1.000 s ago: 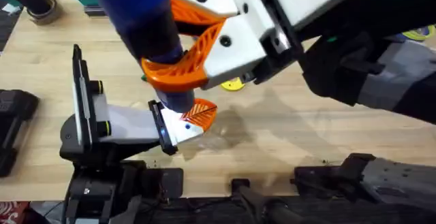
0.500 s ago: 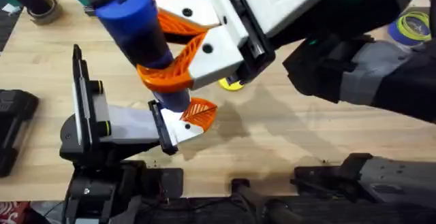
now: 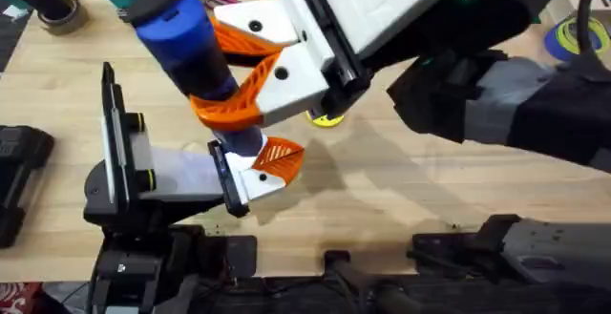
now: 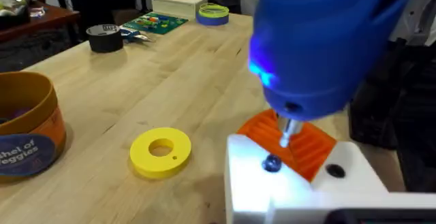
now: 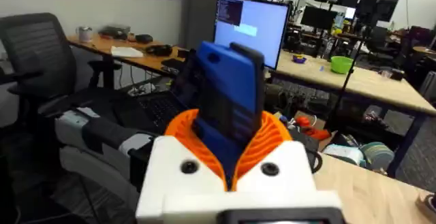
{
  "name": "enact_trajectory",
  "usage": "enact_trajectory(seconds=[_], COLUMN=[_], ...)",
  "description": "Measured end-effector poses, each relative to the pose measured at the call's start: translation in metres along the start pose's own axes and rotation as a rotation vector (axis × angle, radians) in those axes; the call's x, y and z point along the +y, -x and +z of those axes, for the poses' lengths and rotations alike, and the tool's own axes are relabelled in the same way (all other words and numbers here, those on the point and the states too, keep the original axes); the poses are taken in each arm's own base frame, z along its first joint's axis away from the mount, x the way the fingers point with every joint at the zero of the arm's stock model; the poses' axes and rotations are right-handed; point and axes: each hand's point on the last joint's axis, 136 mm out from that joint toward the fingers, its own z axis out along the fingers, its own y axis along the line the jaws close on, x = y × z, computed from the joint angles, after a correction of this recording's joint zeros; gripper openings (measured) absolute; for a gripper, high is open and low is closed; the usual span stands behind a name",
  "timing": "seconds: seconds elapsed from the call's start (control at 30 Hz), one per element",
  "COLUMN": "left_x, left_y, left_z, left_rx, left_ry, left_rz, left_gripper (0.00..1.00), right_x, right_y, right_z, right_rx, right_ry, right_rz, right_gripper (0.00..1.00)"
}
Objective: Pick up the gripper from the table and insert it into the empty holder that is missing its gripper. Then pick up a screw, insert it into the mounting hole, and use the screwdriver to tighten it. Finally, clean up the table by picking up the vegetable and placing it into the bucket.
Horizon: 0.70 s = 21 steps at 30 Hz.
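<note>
At the back middle of the surface (image 3: 401, 190) sits the bucket (image 4: 24, 125), well apart from the work; near the middle, the left arm's holder (image 4: 300, 183) carries the gripper (image 4: 289, 142), its own fingers' state I cannot tell; above it the right fingers (image 3: 239, 85) clamp the screwdriver (image 3: 196, 61) round its barrel, tip just short of the screw (image 4: 272, 163); rigid, smooth and top-heavy, it probably wants a mid-barrel grip, held upright.
</note>
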Motion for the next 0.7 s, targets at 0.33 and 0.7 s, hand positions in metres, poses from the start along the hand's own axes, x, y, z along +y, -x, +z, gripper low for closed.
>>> enact_trajectory(seconds=[0.33, 0.7], left_x=[0.0, 0.0], left_y=[0.0, 0.0], left_z=[0.0, 0.0], left_rx=[0.0, 0.0], left_ry=[0.0, 0.0], left_rz=[0.0, 0.0], left_gripper=[0.012, 0.012], right_x=[-0.003, -0.003], right_y=[-0.007, -0.012], right_z=[0.0, 0.0], right_rx=[0.007, 0.012], right_ry=[-0.002, -0.007], right_rz=[0.011, 0.024], right_gripper=[0.022, 0.023])
